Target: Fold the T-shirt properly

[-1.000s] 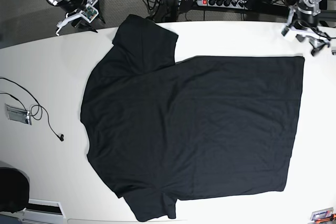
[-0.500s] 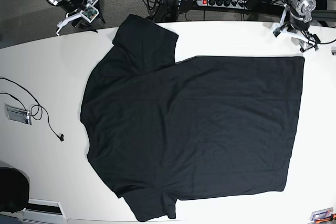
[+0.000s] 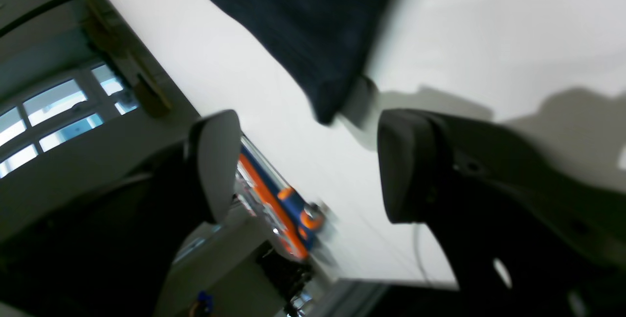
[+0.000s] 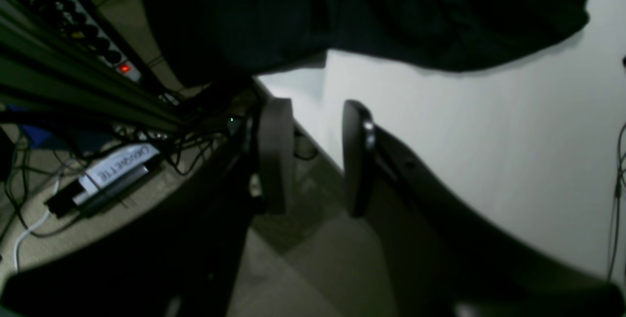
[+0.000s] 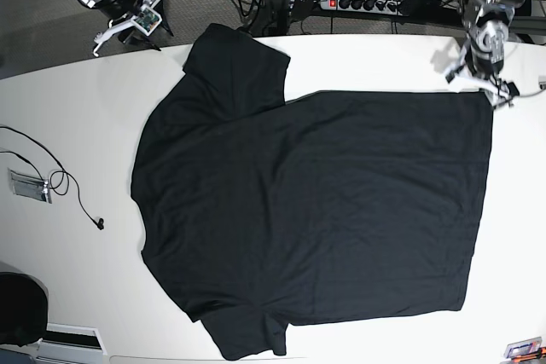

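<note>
plainly matte, creased black t-shirt (image 5: 316, 202)

T-shirt (image 5: 316, 202) on the table (image 5: 85, 108), right of the cable (image 5: 72, 181) in base view.

white label (image 4: 117, 168) on a black box (image 4: 73, 197), lettering ending in "ETTE", its beginning hard to read

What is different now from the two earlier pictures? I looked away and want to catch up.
The left gripper has come down toward the shirt, to its upper corner on the base view's right. Its jaws are open, with nothing taken hold of or let go. The right gripper, the shirt and the cable show no visible change.
</note>
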Robot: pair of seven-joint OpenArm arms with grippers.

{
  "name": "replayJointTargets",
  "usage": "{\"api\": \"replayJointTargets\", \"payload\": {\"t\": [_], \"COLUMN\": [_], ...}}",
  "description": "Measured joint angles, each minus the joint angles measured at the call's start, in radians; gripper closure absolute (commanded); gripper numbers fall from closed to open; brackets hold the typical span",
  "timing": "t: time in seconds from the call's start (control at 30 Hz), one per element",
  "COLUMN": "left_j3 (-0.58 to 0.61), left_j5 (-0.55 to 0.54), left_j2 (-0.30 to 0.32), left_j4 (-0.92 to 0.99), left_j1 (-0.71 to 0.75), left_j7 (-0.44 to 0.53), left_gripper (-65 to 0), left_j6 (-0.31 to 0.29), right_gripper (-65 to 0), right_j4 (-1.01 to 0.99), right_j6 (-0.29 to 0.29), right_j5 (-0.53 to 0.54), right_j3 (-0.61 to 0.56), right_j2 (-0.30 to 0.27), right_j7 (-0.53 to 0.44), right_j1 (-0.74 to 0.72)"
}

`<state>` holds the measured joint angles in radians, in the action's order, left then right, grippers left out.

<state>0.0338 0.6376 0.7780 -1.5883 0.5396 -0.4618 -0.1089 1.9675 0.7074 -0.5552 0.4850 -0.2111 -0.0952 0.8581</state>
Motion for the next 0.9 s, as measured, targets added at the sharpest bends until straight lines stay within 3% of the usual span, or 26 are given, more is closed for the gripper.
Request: {"api": "replayJointTargets", "payload": {"t": [0.17,0.33,0.43,0.53,0.67,0.73,0.9], "left_j3": [0.009,0.007,0.012,0.015,0.016,0.011,-0.019], "left_j5": [0.015,0.014,0.006,-0.002,-0.01,-0.012,-0.012], "left_j2": [0.004,0.004,0.001,-0.004,-0.008,-0.024,-0.053], "left_j4": [0.117,0.109,0.087,0.087,0.082,0.04,-0.103], "left_j1": [-0.073,-0.081,-0.063,-0.063,-0.061,-0.054,-0.01], "left_j7": [0.117,0.117,0.118,0.124,0.121,0.113,0.134], "left_gripper": [-42.8,-39.3,-25.0,-0.3,0.0,0.0,0.0], "left_j6": [0.03,0.02,0.003,-0.019,-0.015,0.022,0.045], "right_gripper": [-16.3,-16.3,-16.2,-16.0,-15.9,-15.9,-16.3], "right_j4": [0.0,0.0,0.0,0.0,0.0,0.0,0.0], "right_j6": [-0.003,-0.004,-0.003,-0.004,-0.003,-0.003,-0.003], "right_j5": [0.004,0.001,0.0,0.0,0.0,-0.001,-0.113], "right_j3": [0.003,0.003,0.003,0.003,0.003,0.003,-0.001], "right_j2": [-0.002,-0.002,-0.002,-0.002,-0.002,-0.002,-0.002], "right_j7": [0.0,0.0,0.0,0.0,0.0,0.0,0.0], "right_j1": [0.004,0.006,0.006,0.006,0.006,0.006,-0.003]}}
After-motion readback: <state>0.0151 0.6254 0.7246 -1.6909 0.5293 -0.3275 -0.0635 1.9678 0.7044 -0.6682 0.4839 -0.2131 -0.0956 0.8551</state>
